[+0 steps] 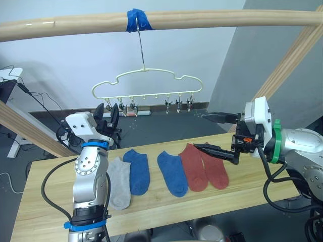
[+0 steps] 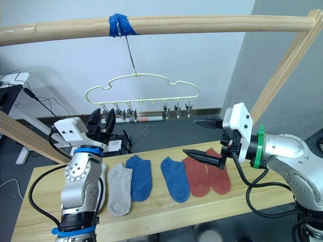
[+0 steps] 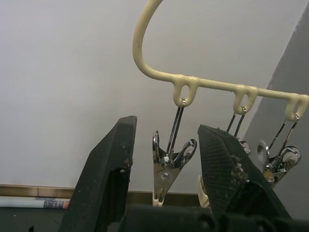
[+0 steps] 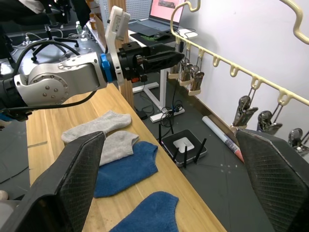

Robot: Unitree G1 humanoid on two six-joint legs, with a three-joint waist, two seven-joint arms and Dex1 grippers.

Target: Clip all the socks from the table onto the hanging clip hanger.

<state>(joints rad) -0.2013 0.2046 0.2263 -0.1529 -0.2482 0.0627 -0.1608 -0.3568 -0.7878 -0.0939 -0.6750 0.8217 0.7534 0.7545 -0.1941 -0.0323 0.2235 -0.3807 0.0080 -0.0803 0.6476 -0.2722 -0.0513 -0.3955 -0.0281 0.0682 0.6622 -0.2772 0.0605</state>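
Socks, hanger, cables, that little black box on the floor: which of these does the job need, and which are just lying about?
Belongs to the job:
socks lying on the table
clip hanger
left gripper, jaws open around a clip
right gripper, jaws open

Just lying about:
black box on the floor
cables
laptop

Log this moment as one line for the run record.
left gripper: open around a hanger clip | right gripper: open, empty, above red socks | socks on table | none clipped
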